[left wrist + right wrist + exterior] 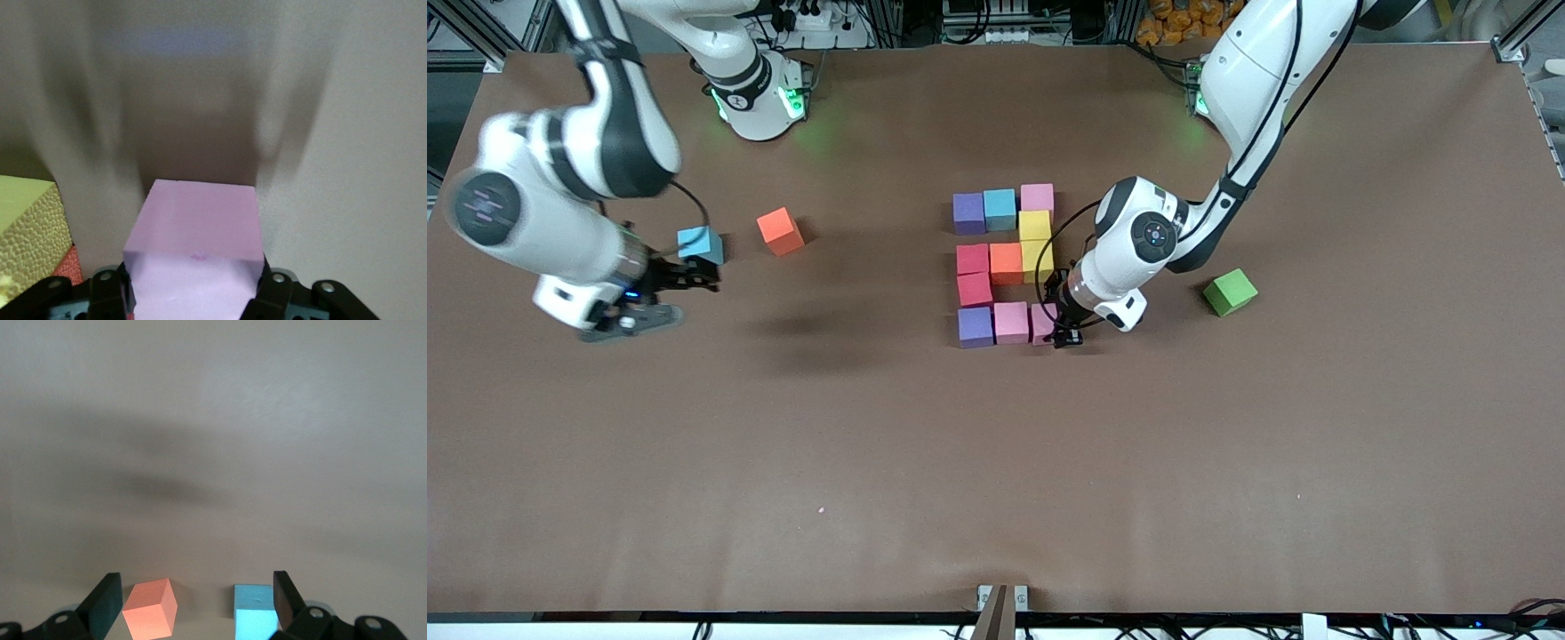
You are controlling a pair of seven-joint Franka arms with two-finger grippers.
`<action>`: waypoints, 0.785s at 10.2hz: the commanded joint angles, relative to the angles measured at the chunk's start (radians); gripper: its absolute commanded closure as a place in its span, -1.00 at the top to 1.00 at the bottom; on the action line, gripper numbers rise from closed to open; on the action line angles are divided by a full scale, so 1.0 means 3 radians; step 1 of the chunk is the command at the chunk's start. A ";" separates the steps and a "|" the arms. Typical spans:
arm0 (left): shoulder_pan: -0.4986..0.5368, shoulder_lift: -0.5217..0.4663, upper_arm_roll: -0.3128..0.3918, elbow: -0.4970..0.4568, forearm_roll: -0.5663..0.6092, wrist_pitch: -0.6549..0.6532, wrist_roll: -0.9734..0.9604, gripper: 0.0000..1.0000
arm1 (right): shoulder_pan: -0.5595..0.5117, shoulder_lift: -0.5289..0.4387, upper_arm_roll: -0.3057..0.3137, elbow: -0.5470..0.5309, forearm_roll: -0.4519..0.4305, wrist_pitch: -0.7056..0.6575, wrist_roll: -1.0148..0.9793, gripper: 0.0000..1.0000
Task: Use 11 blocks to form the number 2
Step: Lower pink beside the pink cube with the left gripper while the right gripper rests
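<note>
Eleven blocks [1007,264] make the number 2 [996,263] mid-table. The left gripper [1063,333] is clamped on the pink block [195,230] at its end nearest the camera. The right gripper [193,597] hangs wide open over a loose blue cube [700,244]

The front camera sits high up across the brown matte tabletop [996,462], looking down at both arm bases lined along the top edge; it takes in the whole surface from well back; the left wrist camera is jammed right up close, looking past the left gripper [193,293] at a pale pink foam cube [197,230] filling the lower frame, with a yellow foam cube [27,227] at the edge, both also seen in the front view; the right wrist camera hangs higher over the tabletop, peering between the right gripper [197,603] fingers at an orange-red foam cube [150,610] and a light blue foam cube [253,613], the same pair the front view shows toward the right arm's end.
</note>
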 commanded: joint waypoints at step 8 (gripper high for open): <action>-0.0058 0.0010 0.0000 -0.0009 0.0089 0.0058 -0.0089 -0.42 | -0.0195 -0.0319 0.0011 0.1382 0.0027 -0.1101 -0.0027 1.00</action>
